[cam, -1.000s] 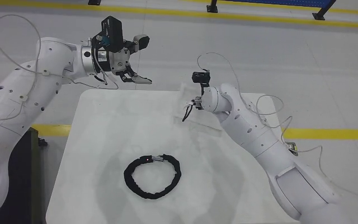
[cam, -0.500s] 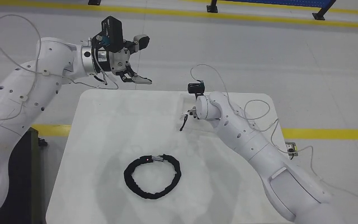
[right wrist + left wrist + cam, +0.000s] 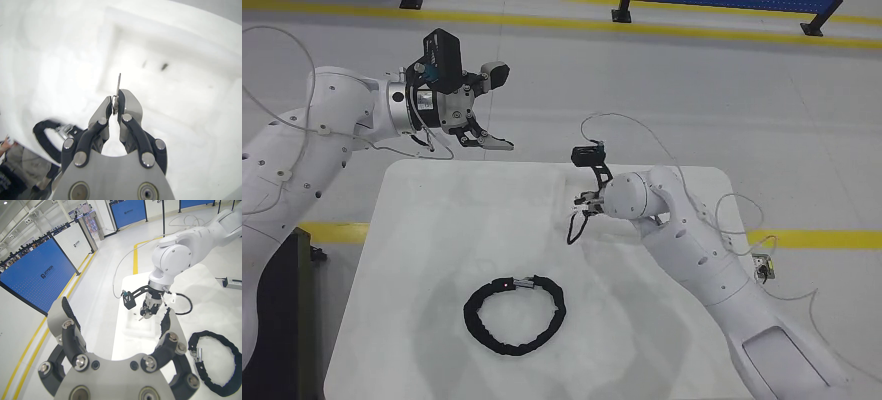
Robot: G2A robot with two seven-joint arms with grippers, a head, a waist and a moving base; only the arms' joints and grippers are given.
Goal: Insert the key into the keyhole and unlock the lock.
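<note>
The lock is a black fabric-covered loop [image 3: 514, 316] with a metal cylinder [image 3: 523, 284], lying on the white table [image 3: 422, 250] toward its front. It also appears in the left wrist view [image 3: 213, 361] and the right wrist view [image 3: 45, 132]. My right gripper [image 3: 576, 226] hangs over the table's middle back, shut on a small silver key [image 3: 118, 83] whose blade sticks out past the fingertips. From the left wrist view the same gripper [image 3: 146, 314] sits just above the table. My left gripper [image 3: 489, 112] is open and empty, held high beyond the table's back left edge.
A shallow white tray [image 3: 170, 28] lies on the table under the right gripper, with two small dark specks inside it. A grey box [image 3: 762, 265] with a cable sits off the table's right side. Bare tabletop lies between the right gripper and the lock.
The right arm swung its gripper with the key from the table's back edge a little forward toward the lock and lower. The left arm and the lock stayed still.
</note>
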